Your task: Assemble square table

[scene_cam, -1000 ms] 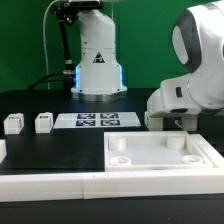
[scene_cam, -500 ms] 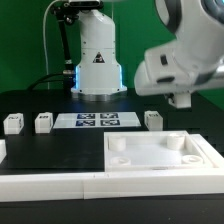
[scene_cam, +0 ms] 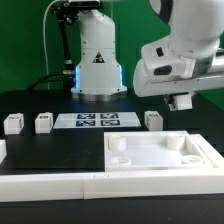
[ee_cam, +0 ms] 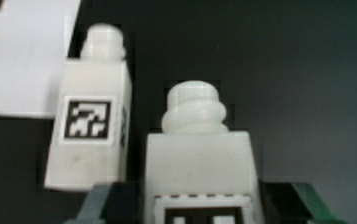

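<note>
Black table [scene_cam: 30, 104] fills the scene, with the robot's base [scene_cam: 97, 62] at the back. We see the gripper [scene_cam: 181, 100] raised above the table, clamped on 1 held leg [ee_cam: 201, 150]. In the wrist view its dark fingers [ee_cam: 107, 208] flank that leg's sides, the knob end pointing away. A loose leg [ee_cam: 90, 110] rests on the table just beside the marker board [scene_cam: 97, 121]. 2 more sit toward the exterior view's left: the outer leg [scene_cam: 13, 124] and the inner leg [scene_cam: 43, 123]. The square slab [scene_cam: 150, 160] lies flat near the front, behind the long border bars [scene_cam: 50, 183].
</note>
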{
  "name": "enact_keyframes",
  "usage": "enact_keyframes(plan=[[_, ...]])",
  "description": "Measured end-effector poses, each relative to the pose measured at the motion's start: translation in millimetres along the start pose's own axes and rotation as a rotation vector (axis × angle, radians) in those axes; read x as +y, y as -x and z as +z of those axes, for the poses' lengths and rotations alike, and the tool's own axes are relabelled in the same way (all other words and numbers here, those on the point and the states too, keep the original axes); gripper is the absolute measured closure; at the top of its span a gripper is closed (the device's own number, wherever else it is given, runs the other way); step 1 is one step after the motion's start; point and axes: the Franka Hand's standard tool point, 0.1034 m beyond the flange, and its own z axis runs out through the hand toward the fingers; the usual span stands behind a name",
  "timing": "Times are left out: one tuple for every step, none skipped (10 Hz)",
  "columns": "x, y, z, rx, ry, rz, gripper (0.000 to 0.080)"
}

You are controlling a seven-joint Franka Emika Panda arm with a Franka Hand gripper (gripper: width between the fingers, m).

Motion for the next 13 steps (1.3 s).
enact_keyframes(plan=[[2.4, -3.9, -12.0, 0.034, -0.004, 0.000, 0.0511], [2.1, -10.6, -24.9, 0.098, -0.007, -0.001, 0.0509], [2.7, -11.2, -40.1, 0.161, -0.008, 0.000, 0.0509], [3.2, -11.0, -52.3, 0.195, -0.008, 0.002, 0.0509], [2.6, -12.2, -69.6, 0.261, -0.010, 0.001, 0.0509], [2.2, -13.1, -80.5, 0.334, -0.010, 0.002, 0.0509], [2.8, -15.2, -77.5, 0.392, -0.009, 0.000, 0.0509], [3.0, -18.7, -76.8, 0.468, -0.008, -0.003, 0.0509], [2.5, -22.7, -74.0, 0.561, -0.008, -0.008, 0.0509], [2.0, -27.2, -54.1, 0.630, -0.005, -0.018, 0.0509], [3.5, -33.2, -51.4, 0.673, -0.003, -0.034, 0.0509], [4.5, -40.7, -64.7, 0.749, -0.004, -0.047, 0.0509], [5.8, -47.2, -75.0, 0.830, -0.004, -0.059, 0.0509]])
